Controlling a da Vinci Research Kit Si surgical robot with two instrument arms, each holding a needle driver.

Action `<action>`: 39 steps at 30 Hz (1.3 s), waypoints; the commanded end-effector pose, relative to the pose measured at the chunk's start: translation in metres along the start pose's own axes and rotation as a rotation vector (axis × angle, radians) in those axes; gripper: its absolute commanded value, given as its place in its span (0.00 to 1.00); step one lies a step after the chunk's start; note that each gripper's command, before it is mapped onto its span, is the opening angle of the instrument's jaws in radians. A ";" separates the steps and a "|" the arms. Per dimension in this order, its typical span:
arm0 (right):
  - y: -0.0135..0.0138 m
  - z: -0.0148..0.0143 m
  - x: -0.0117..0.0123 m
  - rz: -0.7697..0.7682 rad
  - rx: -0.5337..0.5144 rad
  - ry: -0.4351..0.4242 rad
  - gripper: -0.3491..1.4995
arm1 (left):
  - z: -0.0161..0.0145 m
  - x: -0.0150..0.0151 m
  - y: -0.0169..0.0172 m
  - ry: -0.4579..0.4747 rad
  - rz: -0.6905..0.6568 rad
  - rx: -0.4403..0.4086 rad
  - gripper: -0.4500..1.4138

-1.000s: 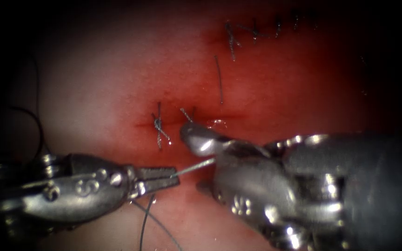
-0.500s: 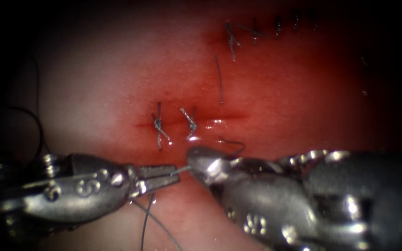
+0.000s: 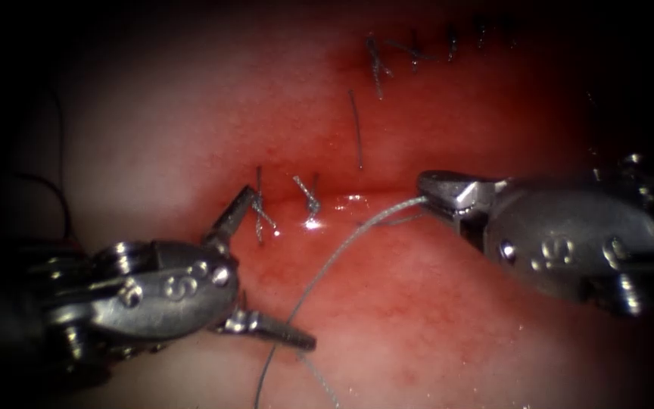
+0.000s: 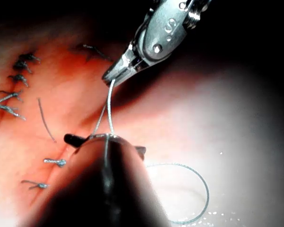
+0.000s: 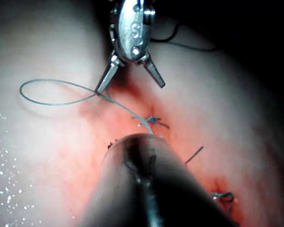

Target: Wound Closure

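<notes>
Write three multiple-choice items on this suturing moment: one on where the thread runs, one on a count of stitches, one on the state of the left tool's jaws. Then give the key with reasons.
1. Where does the thread held by the right tool run?
A. Down and leftward across the tissue, past the left tool
B. Up to the far row of stitches
C. Around the right tool's shaft

2. How many knotted stitches sit on the cut near the tools?
A. None
B. Two
C. Five

3. How do the left tool's jaws stand?
A. Shut on the needle
B. Shut on the tissue
C. Spread wide, holding nothing

Key: 1 A, the endoscope view shows the strand curving from the right tool's tip down past the left tool. 2 B, two knots lie side by side on the cut. 3 C, the endoscope and right wrist views show them splayed apart.
</notes>
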 end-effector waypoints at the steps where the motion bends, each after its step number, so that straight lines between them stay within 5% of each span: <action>1: -0.0004 0.0010 0.0006 0.000 -0.001 0.003 0.00 | 0.0012 0.0002 -0.0001 0.009 -0.013 -0.005 0.90; 11: -0.0004 0.0010 0.0007 0.002 -0.002 0.005 0.00 | 0.0032 -0.0007 0.0014 0.043 -0.089 -0.109 0.73; 24: -0.0002 0.0009 0.0005 0.004 -0.007 0.006 0.00 | 0.0034 -0.0033 0.0008 -0.010 -0.099 -0.183 0.68; 27: -0.0002 0.0009 0.0004 0.004 -0.007 0.002 0.00 | 0.0033 -0.0033 0.0009 -0.010 -0.095 -0.190 0.49; 29: -0.0002 0.0009 0.0004 0.004 -0.008 -0.001 0.00 | 0.0031 -0.0033 0.0012 -0.007 -0.089 -0.196 0.08; 30: -0.0002 0.0009 0.0004 0.004 -0.008 -0.001 0.00 | 0.0030 -0.0033 0.0013 -0.008 -0.087 -0.201 0.00; 39: -0.0001 0.0007 0.0001 0.057 -0.004 -0.003 0.00 | 0.0001 -0.0033 -0.0008 -0.003 -0.018 -0.231 0.00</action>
